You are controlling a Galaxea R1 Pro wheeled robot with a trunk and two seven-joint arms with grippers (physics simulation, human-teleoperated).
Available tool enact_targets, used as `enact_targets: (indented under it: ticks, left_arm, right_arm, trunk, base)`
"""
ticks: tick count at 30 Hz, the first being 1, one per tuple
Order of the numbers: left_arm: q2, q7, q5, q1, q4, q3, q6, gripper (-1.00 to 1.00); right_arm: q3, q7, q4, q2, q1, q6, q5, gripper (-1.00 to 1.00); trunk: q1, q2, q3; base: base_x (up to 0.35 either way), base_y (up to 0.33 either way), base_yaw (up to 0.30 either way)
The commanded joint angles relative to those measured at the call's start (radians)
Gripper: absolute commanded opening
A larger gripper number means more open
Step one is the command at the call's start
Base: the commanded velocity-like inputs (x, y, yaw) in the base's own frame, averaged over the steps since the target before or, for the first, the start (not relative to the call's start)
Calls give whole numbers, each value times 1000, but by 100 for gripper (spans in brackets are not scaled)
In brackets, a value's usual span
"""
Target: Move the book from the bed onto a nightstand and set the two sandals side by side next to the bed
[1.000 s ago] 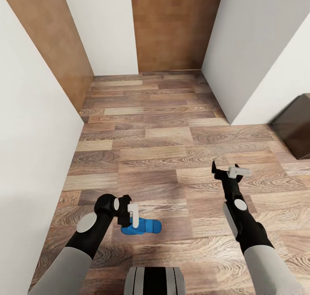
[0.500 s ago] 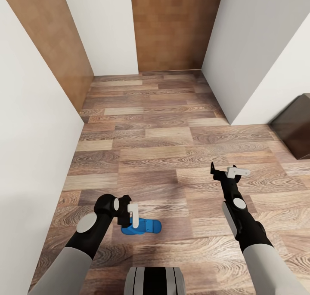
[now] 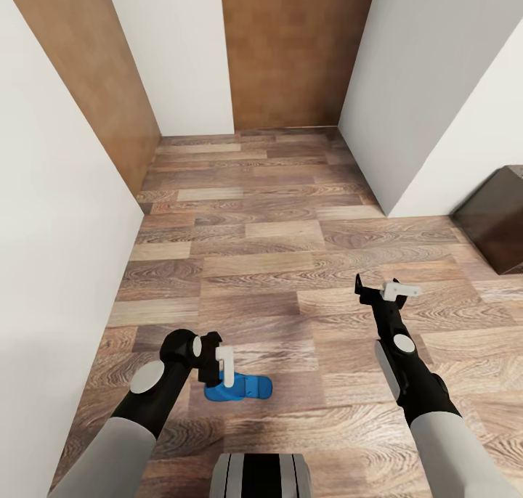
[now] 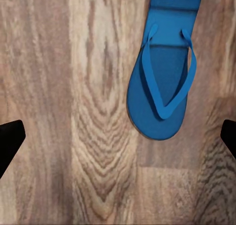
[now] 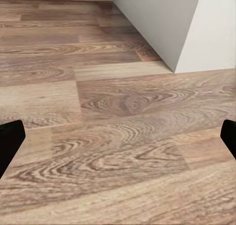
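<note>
From my head camera I look down a short passage of wood-plank floor (image 3: 261,251) between white walls (image 3: 65,251), with a brown wooden door (image 3: 287,48) at the far end and another brown panel (image 3: 80,70) on the left side. One blue sandal (image 3: 243,388) lies flat on the floor just ahead of the robot's base, and my left gripper (image 3: 221,364) hangs above its toe end. In the left wrist camera the sandal (image 4: 164,77) shows strap side up (toe end toward the fingers, heel running out of frame), and the two black fingertips (image 4: 10,141) sit at opposite edges of the picture, so that gripper is spread wide with nothing between its jaws. My right gripper (image 3: 383,289) is held out over bare floor, well apart from the sandal; its wrist camera also shows fingertips (image 5: 10,141) at both edges, jaws apart and empty. A dark brown cabinet (image 3: 497,218) stands at the right, past the wall corner.
</note>
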Motion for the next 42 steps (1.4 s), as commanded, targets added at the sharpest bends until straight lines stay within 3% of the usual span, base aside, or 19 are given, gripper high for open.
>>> enact_targets:
  ticks: [1,8,25,32,42]
  left_arm:
    - [0,-5,-1,0,0,-1,11,100]
    - [0,-5,-1,0,2,0,11,100]
    - [0,1,-1,0,23,-1,10,100]
    - [0,3,0,0,23,-1,10,100]
    - [0,149,-2,0,33,-1,59,100]
  right_arm:
    - [1,-4,1,0,0,-3,1,100]
    - [2,-4,1,0,0,-3,-1,100]
    - [2,-4,1,0,0,-4,1,100]
    - [2,-4,1,0,0,-4,1,100]
    - [2,-4,1,0,0,-4,1,100]
  trunk:
    - [0,0,0]
    - [0,0,0]
    - [8,-4,-66]
    - [8,-4,-66]
    - [8,-4,-66]
  base:
    - [0,0,0]
    - [0,0,0]
    - [0,0,0]
    - [0,0,0]
    - [0,0,0]
